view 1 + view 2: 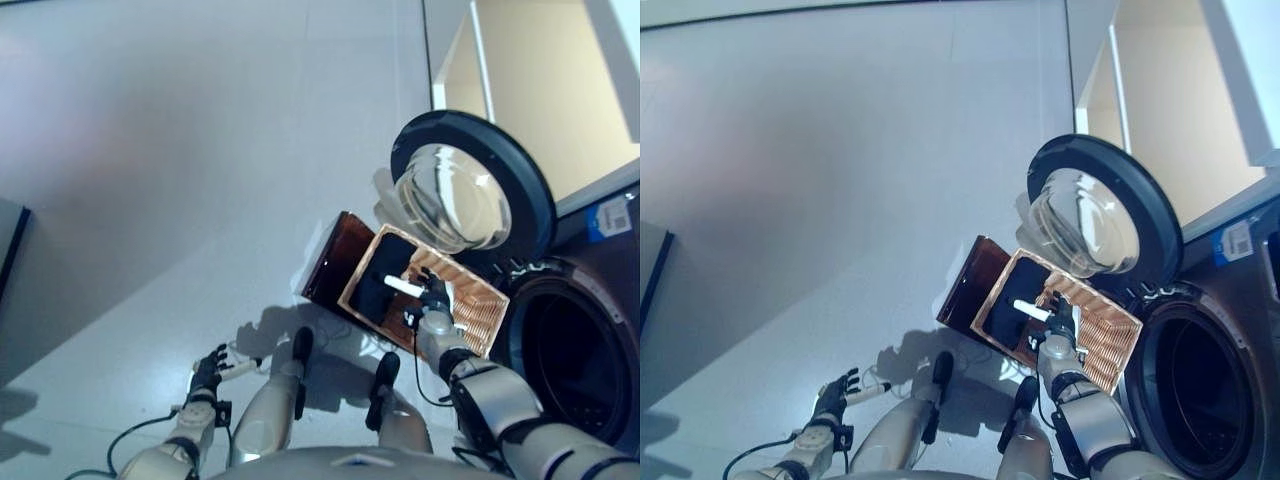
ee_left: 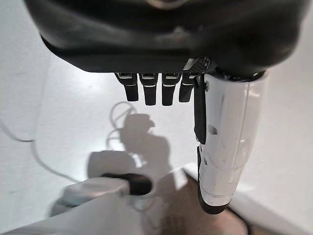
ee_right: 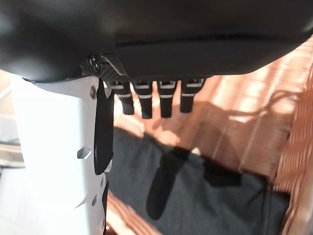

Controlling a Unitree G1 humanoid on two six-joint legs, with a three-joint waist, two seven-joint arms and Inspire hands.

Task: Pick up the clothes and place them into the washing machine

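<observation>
A wicker basket [image 1: 475, 312] stands on a dark brown box just in front of the washing machine [image 1: 610, 270]. Dark clothes [image 1: 383, 287] lie inside it, also seen in the right wrist view as dark clothes [image 3: 205, 196] on the woven bottom [image 3: 244, 105]. My right hand [image 1: 432, 297] hovers over the basket, open, fingers straight and white-covered thumb [image 3: 58, 161] stretched out, holding nothing. My left hand [image 1: 207, 372] hangs low at the left above the bare floor, open and empty [image 2: 161, 88]. The machine's round door [image 1: 470, 190] is swung open and the dark drum [image 1: 570, 360] is exposed.
The open door juts out over the basket's far side. A grey cabinet or table with a dark edge stands at the left edge of the floor. A pale wall or cabinet [image 1: 540, 90] rises behind the machine. Wide grey floor [image 1: 200, 150] spreads ahead.
</observation>
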